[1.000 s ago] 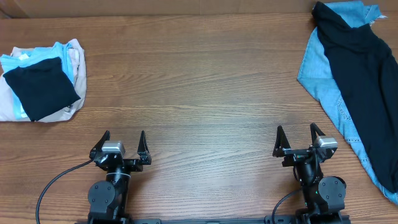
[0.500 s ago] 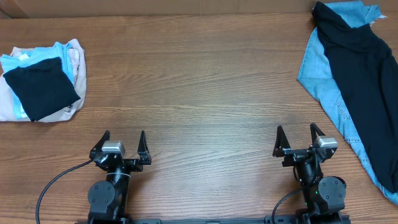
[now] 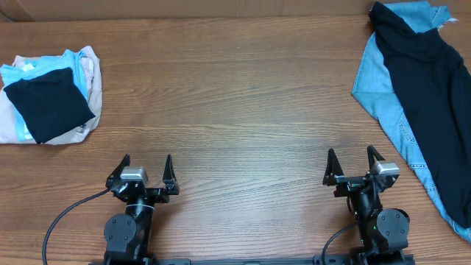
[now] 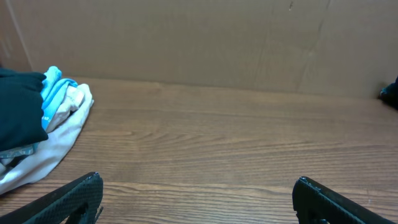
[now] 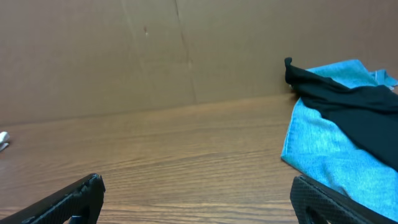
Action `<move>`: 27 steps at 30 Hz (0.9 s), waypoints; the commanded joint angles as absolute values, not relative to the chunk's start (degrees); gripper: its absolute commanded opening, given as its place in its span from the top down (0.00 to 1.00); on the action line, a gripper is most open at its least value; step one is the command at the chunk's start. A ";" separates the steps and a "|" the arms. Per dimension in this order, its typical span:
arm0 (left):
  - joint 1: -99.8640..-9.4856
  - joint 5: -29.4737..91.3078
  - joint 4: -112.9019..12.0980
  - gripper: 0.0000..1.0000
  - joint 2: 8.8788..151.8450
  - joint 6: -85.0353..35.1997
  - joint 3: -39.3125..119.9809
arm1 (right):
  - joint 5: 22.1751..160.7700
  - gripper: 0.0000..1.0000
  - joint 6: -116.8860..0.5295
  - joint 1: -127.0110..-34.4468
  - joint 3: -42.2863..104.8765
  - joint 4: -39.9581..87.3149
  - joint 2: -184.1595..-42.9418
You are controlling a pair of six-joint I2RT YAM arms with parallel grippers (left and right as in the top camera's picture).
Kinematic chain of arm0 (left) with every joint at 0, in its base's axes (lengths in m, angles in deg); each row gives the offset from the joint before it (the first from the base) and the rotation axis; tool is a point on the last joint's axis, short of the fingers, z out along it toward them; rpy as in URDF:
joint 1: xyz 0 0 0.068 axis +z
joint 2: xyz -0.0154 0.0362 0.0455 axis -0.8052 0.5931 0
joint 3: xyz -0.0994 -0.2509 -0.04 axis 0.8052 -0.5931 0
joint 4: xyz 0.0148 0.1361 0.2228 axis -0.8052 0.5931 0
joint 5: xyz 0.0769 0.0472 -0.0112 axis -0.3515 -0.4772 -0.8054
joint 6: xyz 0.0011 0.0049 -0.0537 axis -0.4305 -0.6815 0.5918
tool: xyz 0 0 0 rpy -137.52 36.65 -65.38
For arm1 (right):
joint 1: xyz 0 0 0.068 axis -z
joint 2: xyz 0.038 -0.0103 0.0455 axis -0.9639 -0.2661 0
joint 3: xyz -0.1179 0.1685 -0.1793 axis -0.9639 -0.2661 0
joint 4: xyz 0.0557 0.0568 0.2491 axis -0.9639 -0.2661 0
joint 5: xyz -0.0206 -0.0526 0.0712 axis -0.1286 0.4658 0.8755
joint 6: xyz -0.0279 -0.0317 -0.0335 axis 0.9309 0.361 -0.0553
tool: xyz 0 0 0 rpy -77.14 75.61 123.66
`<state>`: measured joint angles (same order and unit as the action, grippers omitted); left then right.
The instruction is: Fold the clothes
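Observation:
A stack of folded clothes [image 3: 48,96] lies at the far left of the table: a black piece on top of light blue and beige ones. It also shows in the left wrist view [image 4: 34,118]. An unfolded black garment [image 3: 430,96] lies on an unfolded light blue one [image 3: 383,103] at the far right; both show in the right wrist view [image 5: 348,99]. My left gripper [image 3: 144,168] is open and empty near the front edge, shown also in its wrist view [image 4: 196,193]. My right gripper [image 3: 355,163] is open and empty near the front edge, shown also in its wrist view [image 5: 196,193].
The wooden table [image 3: 235,96] runs between the two piles. A cardboard wall [image 4: 199,43] stands along the far edge. A black cable [image 3: 62,221] loops from the left gripper.

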<state>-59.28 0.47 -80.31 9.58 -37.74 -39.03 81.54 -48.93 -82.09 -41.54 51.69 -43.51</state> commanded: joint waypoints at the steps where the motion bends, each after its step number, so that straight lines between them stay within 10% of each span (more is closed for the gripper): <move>1: -59.23 -0.10 -80.51 0.00 8.99 -38.90 -39.25 | 81.63 0.00 -48.76 -81.90 -42.11 52.89 -42.94; 27: -59.23 0.95 -69.80 0.00 15.72 -34.35 -21.08 | 77.43 0.00 -51.95 -81.90 -17.85 41.81 -63.71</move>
